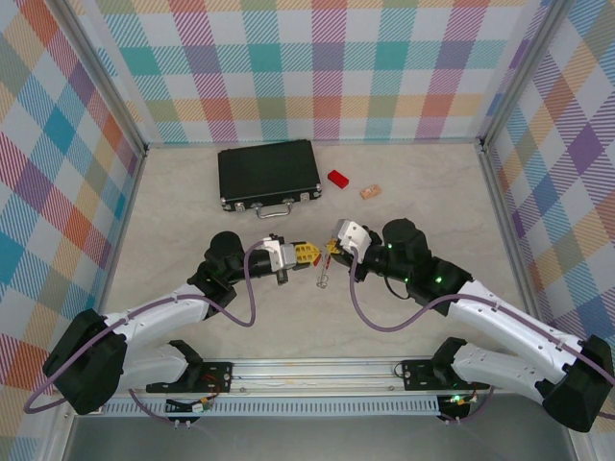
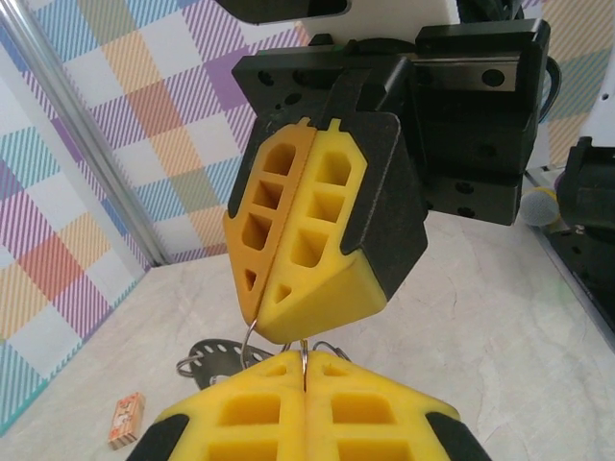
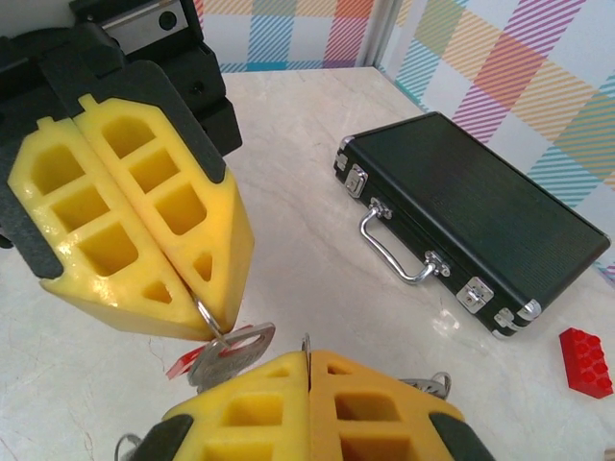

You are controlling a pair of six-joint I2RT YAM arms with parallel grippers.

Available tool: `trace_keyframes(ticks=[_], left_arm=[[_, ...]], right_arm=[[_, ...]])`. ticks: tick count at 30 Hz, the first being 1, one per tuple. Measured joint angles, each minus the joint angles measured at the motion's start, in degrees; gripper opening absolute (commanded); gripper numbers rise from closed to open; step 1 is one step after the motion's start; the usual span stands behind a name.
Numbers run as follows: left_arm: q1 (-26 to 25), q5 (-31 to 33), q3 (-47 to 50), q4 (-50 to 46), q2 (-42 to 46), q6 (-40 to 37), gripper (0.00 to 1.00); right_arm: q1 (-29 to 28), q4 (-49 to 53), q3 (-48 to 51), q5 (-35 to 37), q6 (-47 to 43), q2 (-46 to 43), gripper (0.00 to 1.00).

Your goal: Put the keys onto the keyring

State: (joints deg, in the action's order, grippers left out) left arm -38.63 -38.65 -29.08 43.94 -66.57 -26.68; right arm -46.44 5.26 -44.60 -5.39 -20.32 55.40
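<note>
Left gripper [image 1: 307, 252] clamped on the keys' ring, right gripper on keyring [image 3: 205, 309]; beige marbled table [image 1: 413, 192] below, plaid walls [image 1: 327, 67] around.

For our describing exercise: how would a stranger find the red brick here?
Find the black case lying at the far end of the table. Just right of it sits the red brick; a paler peach block lies further right, but only the brick is bright red with studs on top.

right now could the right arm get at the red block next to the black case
Probably not without letting go: the right gripper is shut on the keyring, while the left gripper pinches the keys' ring. The red block lies on bare table just beyond it, nothing between, so the path looks free.
</note>
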Motion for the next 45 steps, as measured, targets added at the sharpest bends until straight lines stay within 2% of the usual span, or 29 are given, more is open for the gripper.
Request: trace_keyframes(ticks=[14, 21, 28, 45], left_arm=[[-0.31, 5.38, 0.02, 6.49, -5.75, -0.83, 0.0], [-1.31, 8.2, 0.37, 13.51, -8.28, 1.25, 0.0], [-2.08, 8.57, 1.03, 17.77, -8.48, 1.79, 0.0], [-3.37, 8.57, 1.2, 13.07, -6.05, 1.62, 0.0]], right_arm=[[0.0, -0.04, 0.0, 0.07, -0.04, -2.4, 0.0], [0.02, 0.02, 0.0, 0.76, -0.09, -4.31, 0.0], [0.04, 0.68, 0.0, 0.7, -0.07, -5.09, 0.0], [0.04, 3.69, -0.15, -3.26, -0.04, -4.5, 0.0]])
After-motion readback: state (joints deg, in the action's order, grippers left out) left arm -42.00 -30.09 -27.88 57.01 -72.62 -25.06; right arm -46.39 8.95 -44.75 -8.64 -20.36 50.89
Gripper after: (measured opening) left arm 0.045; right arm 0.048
